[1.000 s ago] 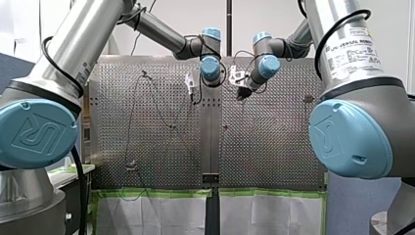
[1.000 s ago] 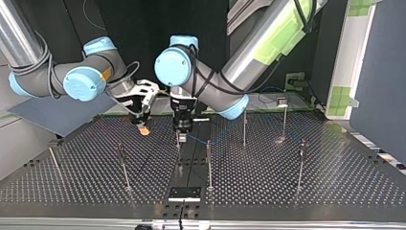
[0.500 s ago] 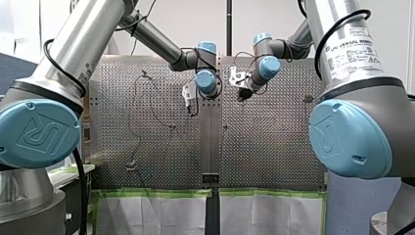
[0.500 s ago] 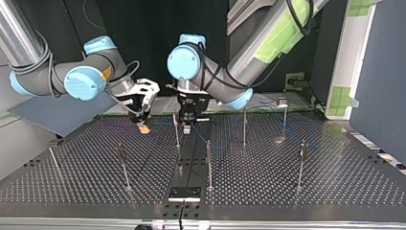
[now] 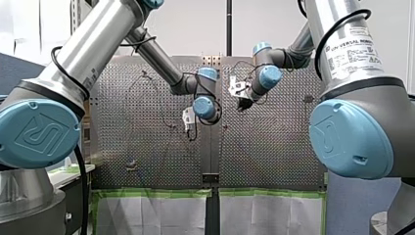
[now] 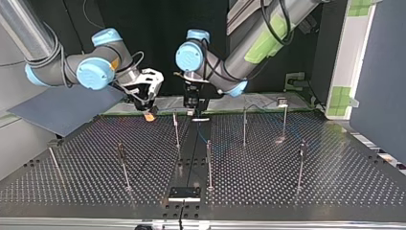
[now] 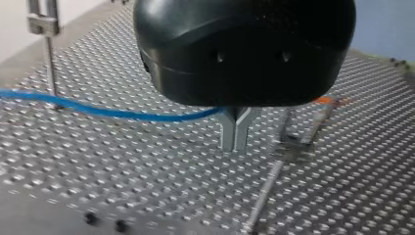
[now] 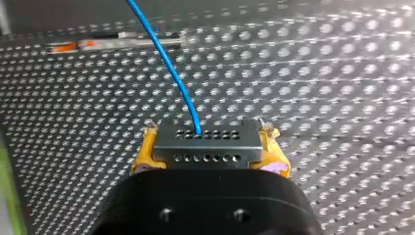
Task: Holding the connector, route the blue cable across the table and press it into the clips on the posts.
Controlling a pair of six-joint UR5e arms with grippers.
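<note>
In the right wrist view my right gripper is shut on the grey connector, which sits between its yellow pads. The blue cable leaves the connector's face and runs on ahead over the perforated table. In the left wrist view my left gripper has its metal fingers pressed together on the blue cable, which trails off to one side past a post with a clip. In the top view my right gripper and my left gripper hang close together near the far edge.
Several thin posts stand on the table in the top view, among them one just in front of the grippers, one nearer and one to its right. A black plate lies at the near edge.
My left gripper has moved down the front view and back toward the top view's far edge, past the post, with the cable. My right gripper came down slightly, still holding the connector.
</note>
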